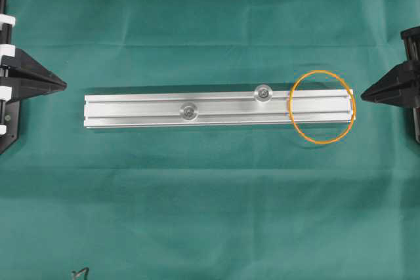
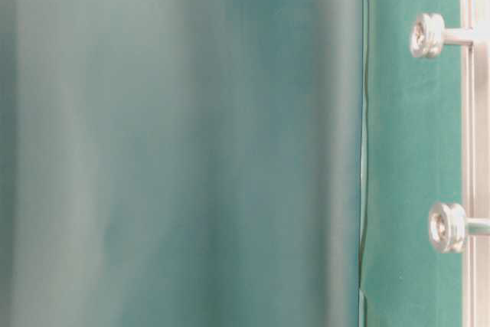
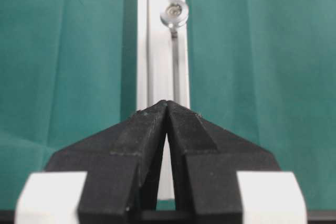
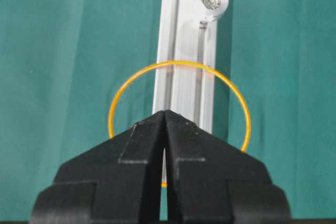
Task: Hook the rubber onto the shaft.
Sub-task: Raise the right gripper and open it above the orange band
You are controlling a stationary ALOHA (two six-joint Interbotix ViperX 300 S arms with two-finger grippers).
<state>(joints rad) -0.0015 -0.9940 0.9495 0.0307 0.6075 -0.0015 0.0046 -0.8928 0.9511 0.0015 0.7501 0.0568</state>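
Fingers, left: both black fingers [image 3: 142,145] of the left gripper [image 3: 167,102] meet at their tips, pressed together on nothing, seen low in the left wrist view.
Fingers, right: black fingers [image 4: 194,153] of the right gripper [image 4: 165,112] are likewise closed tip to tip and hold nothing, at the bottom of the right wrist view.
Left gripper, from above: its dark wedge [image 1: 36,82] points inward from the left edge of the overhead frame, apart from the rail's near end.
Right gripper, from above: a matching wedge [image 1: 387,88] points inward from the right edge, just beyond the rail's right end.
Rubber band: the orange rubber band [image 1: 322,107] lies as an open loop draped across the right end of the rail, right of centre in the overhead frame; part of it rests on the cloth on either side.
Rail: a silver aluminium rail [image 1: 131,111] lies lengthwise across the middle of the overhead frame, slotted along its length.
Shafts: two silver round-headed shafts stand up from the rail, one [image 1: 189,111] near its middle and one [image 1: 263,92] nearer the band; neither is inside the loop.
Surface: green cloth [image 1: 210,214] covers the table, creased in places.
Table-level view: mostly blurred green, with both shafts and the rail along the right edge.
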